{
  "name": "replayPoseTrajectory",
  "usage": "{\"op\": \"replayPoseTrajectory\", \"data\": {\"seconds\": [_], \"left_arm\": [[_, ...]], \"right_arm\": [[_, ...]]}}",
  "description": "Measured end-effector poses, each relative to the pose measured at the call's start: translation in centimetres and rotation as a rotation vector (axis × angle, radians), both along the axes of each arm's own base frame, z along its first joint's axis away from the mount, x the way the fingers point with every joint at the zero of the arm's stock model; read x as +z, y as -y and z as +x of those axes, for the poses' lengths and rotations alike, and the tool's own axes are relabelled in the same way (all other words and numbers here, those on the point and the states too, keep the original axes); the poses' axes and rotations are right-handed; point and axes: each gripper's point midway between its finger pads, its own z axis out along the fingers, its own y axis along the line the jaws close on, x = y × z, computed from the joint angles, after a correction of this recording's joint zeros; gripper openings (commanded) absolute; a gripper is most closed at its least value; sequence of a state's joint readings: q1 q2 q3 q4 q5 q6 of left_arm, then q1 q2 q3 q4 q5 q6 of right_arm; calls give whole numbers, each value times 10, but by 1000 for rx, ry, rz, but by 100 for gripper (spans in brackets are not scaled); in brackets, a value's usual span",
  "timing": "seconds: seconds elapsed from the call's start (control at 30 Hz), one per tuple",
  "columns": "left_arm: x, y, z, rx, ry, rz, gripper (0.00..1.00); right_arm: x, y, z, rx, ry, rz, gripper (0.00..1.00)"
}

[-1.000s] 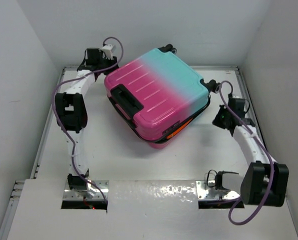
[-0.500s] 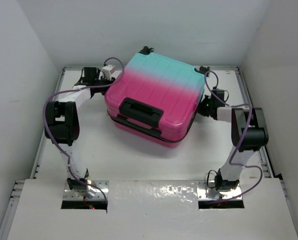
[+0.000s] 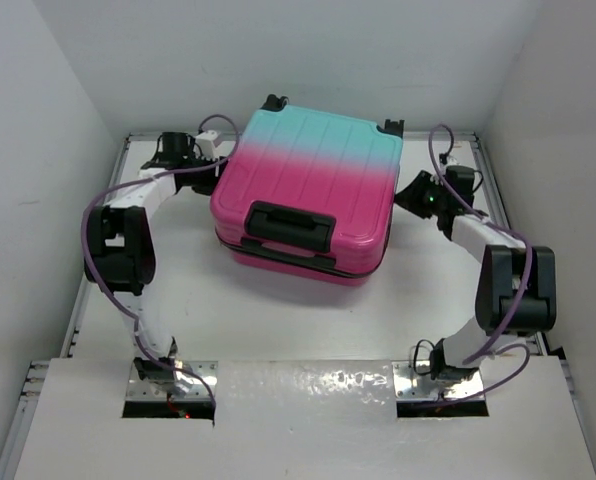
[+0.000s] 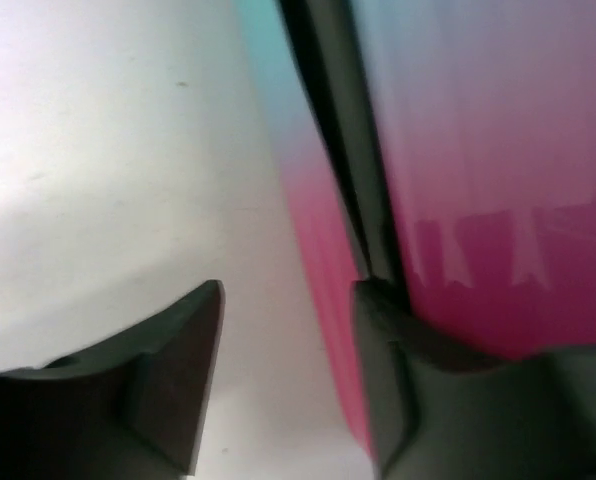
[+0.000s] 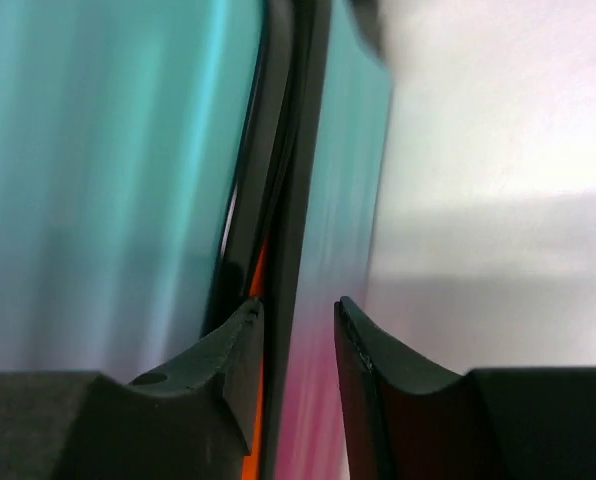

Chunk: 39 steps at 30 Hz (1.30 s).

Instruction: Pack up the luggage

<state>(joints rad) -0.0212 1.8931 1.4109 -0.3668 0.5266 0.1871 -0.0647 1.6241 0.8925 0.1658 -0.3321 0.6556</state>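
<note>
The luggage (image 3: 308, 190) lies flat and shut on the table (image 3: 278, 320), toward the far side and between my two arms. Its turquoise end points away from me and its pink end faces me. A black handle (image 3: 288, 222) sits on the near part of the lid, and two wheels (image 3: 274, 102) show at the far corners. My left gripper (image 4: 288, 295) is at the case's left side, about where turquoise fades into pink. Its fingers are spread wide with nothing pinched between them. One finger (image 4: 178, 370) hangs over bare table, and the other is right at the dark seam (image 4: 343, 150) between the two shells; the blur keeps me from telling whether it touches. My right gripper (image 5: 298, 305) is at the right side, about midway along. Its fingers are parted by a narrow gap and hold nothing. Through the gap I see a strip of the shell wall, turquoise turning pink lower down. One fingertip lines up with the dark seam, where an orange sliver (image 5: 261, 275) shows, and the other sits by the edge where the shell meets the table. Both wrist views are blurred.
</note>
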Motion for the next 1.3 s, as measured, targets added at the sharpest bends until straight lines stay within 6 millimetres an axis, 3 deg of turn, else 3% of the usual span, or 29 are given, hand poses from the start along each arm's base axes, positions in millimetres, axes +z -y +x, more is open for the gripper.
{"op": "replayPoseTrajectory", "data": {"seconds": [0.03, 0.1, 0.13, 0.23, 0.27, 0.33, 0.37, 0.43, 0.5, 0.53, 0.63, 0.67, 0.73, 0.77, 0.83, 0.9, 1.0, 1.13, 1.23, 1.3], "left_arm": [[2, -7, 3, 22, -3, 2, 65], [14, -17, 12, 57, 5, -13, 67], [24, -23, 18, 72, 21, -20, 69], [80, -42, 48, 84, 166, 18, 71], [109, -47, 59, 60, 255, 57, 71], [152, -56, 66, 12, 392, 151, 73], [171, -58, 63, -18, 455, 215, 73], [200, -49, 39, -112, 536, 336, 84], [222, -23, 2, -252, 626, 457, 99], [225, -6, -25, -339, 661, 511, 100], [223, 48, -117, -619, 790, 614, 100], [217, 63, -151, -717, 833, 636, 93], [206, 77, -193, -842, 859, 641, 74], [201, 83, -209, -902, 854, 637, 71], [199, 93, -233, -1013, 828, 605, 79], [199, 104, -242, -1101, 770, 569, 89], [185, 128, -233, -1200, 677, 528, 90], [112, 138, -221, -1329, 460, 549, 88], [107, 136, -224, -1358, 415, 553, 86], [111, 138, -222, -1347, 412, 545, 78]], "right_arm": [[-1, -2, -10, 38, 4, -1, 30], [-6, -9, -29, 112, 2, 1, 11], [-8, -13, -39, 143, -2, 10, 10], [-3, -20, -54, 205, 34, 58, 7], [-4, -22, -59, 222, 38, 75, 6], [-4, -24, -63, 235, 47, 109, 6], [-5, -26, -65, 239, 55, 120, 6], [-6, -28, -69, 244, 62, 134, 9], [-3, -28, -70, 247, 66, 138, 11], [0, -29, -71, 252, 71, 139, 12], [3, -30, -72, 263, 80, 143, 12], [3, -31, -73, 264, 78, 145, 12], [3, -31, -73, 264, 77, 148, 12], [3, -31, -73, 264, 77, 148, 13], [2, -31, -74, 267, 73, 145, 15], [0, -30, -75, 275, 68, 134, 15], [-1, -31, -77, 291, 59, 123, 15], [-2, -31, -78, 303, 56, 115, 14], [-4, -31, -80, 304, 48, 109, 14], [-2, -31, -80, 306, 52, 106, 14]]}}
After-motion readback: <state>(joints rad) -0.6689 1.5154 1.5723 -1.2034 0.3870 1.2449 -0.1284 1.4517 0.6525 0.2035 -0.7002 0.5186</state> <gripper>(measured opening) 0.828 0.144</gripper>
